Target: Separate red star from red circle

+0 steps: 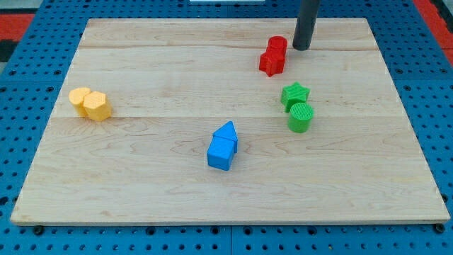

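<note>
The red star [270, 63] and the red circle [277, 45] touch each other near the view's top, right of centre; the circle lies just above the star. My tip [301, 48] rests on the board just right of the red circle, a small gap away from it.
A green star [294, 93] and a green circle [301, 117] sit together below the red pair. A blue triangle [226, 132] and a blue cube [221, 153] touch at centre bottom. Two yellow blocks [90, 103] lie at the view's left. The wooden board [141, 177] has edges all round.
</note>
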You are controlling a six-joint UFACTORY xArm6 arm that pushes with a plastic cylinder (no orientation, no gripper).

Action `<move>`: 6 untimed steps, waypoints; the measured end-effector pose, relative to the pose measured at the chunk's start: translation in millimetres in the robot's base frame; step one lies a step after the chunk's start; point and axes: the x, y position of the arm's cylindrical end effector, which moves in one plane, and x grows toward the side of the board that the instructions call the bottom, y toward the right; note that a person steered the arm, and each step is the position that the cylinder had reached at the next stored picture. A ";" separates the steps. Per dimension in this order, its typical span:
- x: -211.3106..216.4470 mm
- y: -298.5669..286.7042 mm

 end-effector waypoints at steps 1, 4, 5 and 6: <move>8.0 -11.7; 46.0 -59.1; 70.0 -91.5; 95.2 -180.0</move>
